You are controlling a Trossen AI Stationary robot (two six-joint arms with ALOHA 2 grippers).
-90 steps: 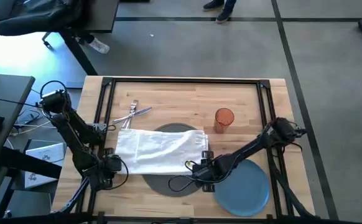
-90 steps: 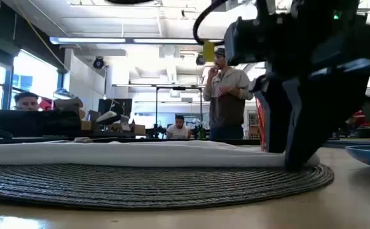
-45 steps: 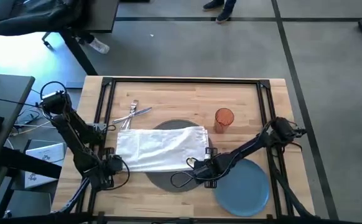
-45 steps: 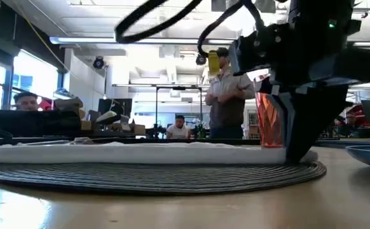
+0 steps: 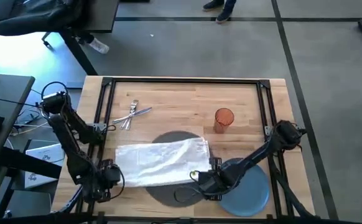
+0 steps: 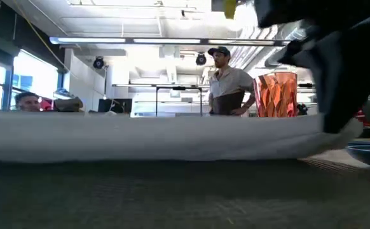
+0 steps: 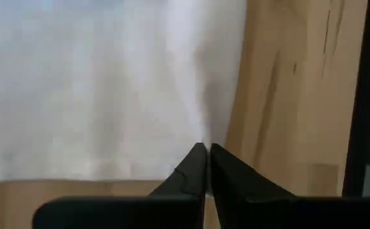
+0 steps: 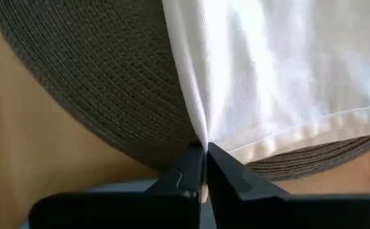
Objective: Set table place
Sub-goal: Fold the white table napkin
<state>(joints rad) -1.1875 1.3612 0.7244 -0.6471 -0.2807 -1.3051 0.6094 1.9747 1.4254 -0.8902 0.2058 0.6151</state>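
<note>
Cloth over the placemat, near the table's front edge
On the table [image 5: 168,93], the placemat [image 5: 176,138] lies under a cloth [image 5: 159,163]; plate [image 5: 250,190] to its right, cup [image 5: 224,119] behind that, cutlery [image 5: 132,116] behind left

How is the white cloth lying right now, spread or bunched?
Spread, wrinkled: the white cloth spans the placemat, left claw and right claw pinching its ends.

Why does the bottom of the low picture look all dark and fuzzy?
In the low view the dark woven placemat sits too close to the lens, so it blurs; the white cloth above it is soft too. In the high view the placemat looks sharp.
</note>
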